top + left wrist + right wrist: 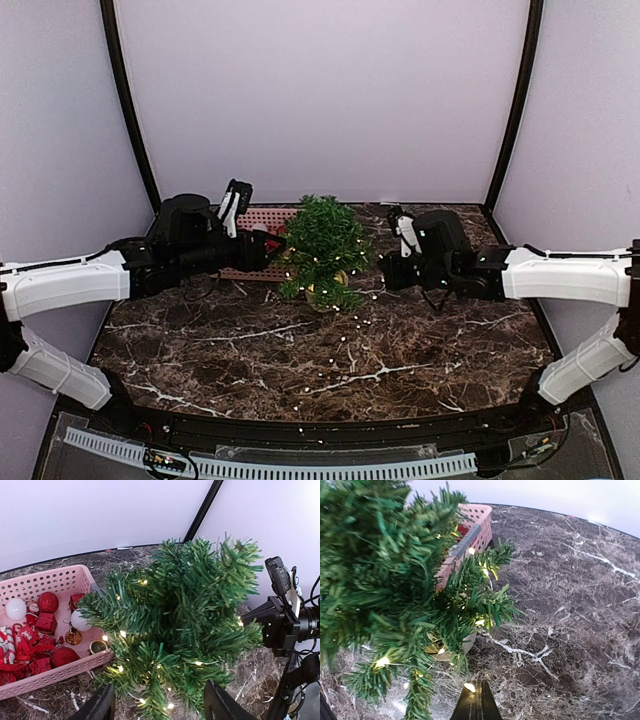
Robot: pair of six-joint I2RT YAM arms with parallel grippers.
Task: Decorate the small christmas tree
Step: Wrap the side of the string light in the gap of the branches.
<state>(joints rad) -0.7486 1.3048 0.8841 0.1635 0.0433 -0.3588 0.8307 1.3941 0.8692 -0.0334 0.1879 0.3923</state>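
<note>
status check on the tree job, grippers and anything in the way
Left gripper open at low branches of the tree; right gripper shut beside it. Tree upright, lit. Light string trails across the table in front.

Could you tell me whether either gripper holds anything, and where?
The left gripper is open, holding nothing. The right gripper is shut, a light string bulb at its tips; whether that is pinched cannot be told.

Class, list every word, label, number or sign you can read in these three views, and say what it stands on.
None: no readable text shows on the small christmas tree, the pink basket, its ornaments or anything else in view.
</note>
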